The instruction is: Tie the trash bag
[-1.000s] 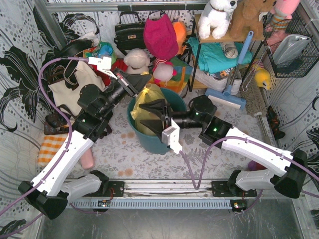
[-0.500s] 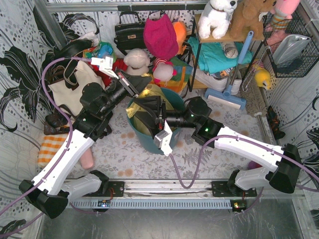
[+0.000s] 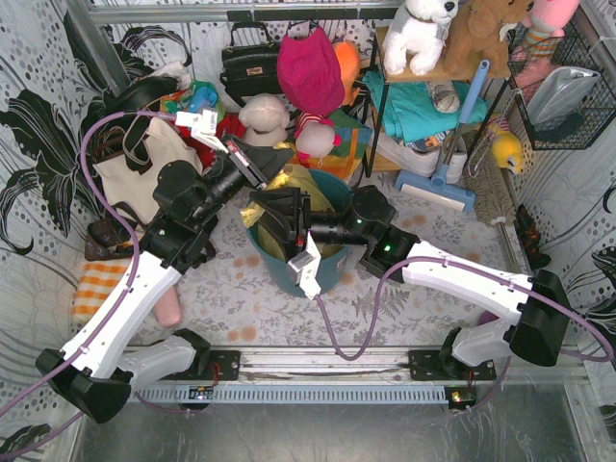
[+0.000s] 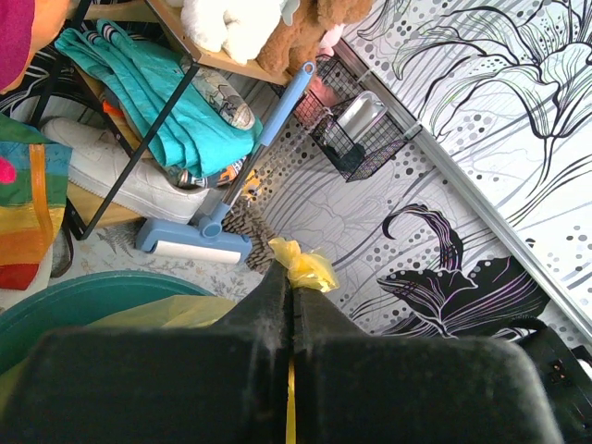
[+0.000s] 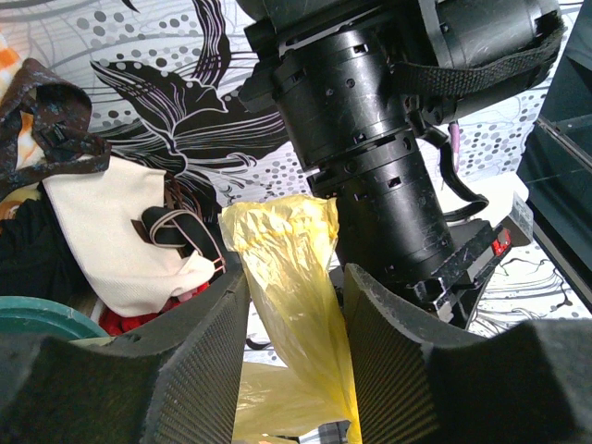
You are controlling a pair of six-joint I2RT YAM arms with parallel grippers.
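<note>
Step in hand, as I read it: gathering two tails of the bag mouth for the knot. The trash bag [image 3: 300, 181] is sitting in the teal bin [image 3: 274, 279] mid-table, and the L gripper [image 4: 291, 277] is pinching one twisted tail w/ jaws together, a yellow tuft poking out past the tips on the far side. The R gripper [image 5: 289, 301], reaching in from the right, is straddling a second strand [image 5: 282, 231] w/ jaws apart, not squeezing it flat yet. Next move prob. calls for R to clamp that strand, then cross it over the L tail w/o either end slipping or the bag lifting out of the bin.
</note>
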